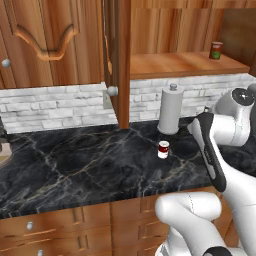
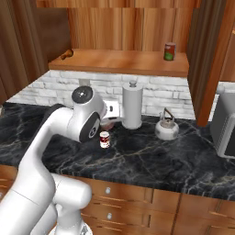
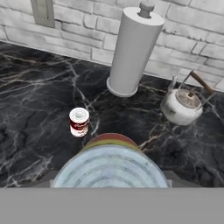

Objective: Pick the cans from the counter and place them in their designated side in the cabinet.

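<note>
A long black marble counter (image 1: 90, 165) with pale veins runs over brown wooden drawers and under a white brick wall, and above it hangs a warm brown wooden cabinet (image 2: 124, 62) with a plank shelf and its door swung open. On that shelf, at its right end, stands a red can with a green band low on its body (image 2: 170, 51), upright. A small red-and-white labelled can (image 1: 163, 149) stands upright on the counter, its long axis vertical and its pale lid facing up, just in front of a tall white paper-towel roll (image 1: 170, 111) near the wall. The right base view adds a rounded silver kettle (image 2: 166, 127) with a hooped handle to the right of the roll, and the edge of a grey appliance (image 2: 226, 123) further right; the left base view does not take these in, though it shows the round silver knob (image 1: 112, 91) on the open door's edge. In the hand view a second can with a grey-green ribbed top (image 3: 109, 168), a yellow band and red beneath, sits close under the camera, lid toward the lens, above the counter. The end effector's fingertips are hidden behind it, so I cannot tell how wide they stand or whether they grip it.
</note>
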### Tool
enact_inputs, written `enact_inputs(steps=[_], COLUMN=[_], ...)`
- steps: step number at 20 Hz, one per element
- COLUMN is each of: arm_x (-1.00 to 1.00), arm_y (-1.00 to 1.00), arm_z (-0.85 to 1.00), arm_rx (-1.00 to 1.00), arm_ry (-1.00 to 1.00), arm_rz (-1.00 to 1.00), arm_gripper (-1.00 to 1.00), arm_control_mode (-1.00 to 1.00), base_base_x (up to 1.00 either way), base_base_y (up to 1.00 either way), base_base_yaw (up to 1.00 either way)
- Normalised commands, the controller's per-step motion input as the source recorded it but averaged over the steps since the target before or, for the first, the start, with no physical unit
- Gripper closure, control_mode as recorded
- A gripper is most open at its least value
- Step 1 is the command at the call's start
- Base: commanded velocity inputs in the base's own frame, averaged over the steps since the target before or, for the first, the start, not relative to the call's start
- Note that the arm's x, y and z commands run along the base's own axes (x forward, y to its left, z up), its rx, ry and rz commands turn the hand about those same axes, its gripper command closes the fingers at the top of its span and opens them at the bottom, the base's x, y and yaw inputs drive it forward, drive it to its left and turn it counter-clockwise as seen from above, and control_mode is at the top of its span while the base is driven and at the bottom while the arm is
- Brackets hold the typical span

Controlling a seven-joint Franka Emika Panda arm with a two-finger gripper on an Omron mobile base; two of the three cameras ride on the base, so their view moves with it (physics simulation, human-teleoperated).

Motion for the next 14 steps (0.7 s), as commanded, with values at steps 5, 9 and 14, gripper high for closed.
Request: enact_inputs(steps=[5, 9, 14], arm_x=[-0.23, -0.19, -0.12], arm_y=[-0.17, -0.11, -0.04], arm_z=[0.38, 0.35, 0.31], arm_rx=[0.0, -0.01, -0.04], arm_ry=[0.08, 0.03, -0.05], arm_rz=[0.0, 0.0, 0.0], arm_gripper=[1.0, 1.0, 1.0], arm_control_mode=[-1.0, -1.0, -1.0], base_base_x=[0.0, 0.0, 0.0], base_base_y=[0.0, 0.0, 0.0], base_base_yaw=[0.0, 0.0, 0.0])
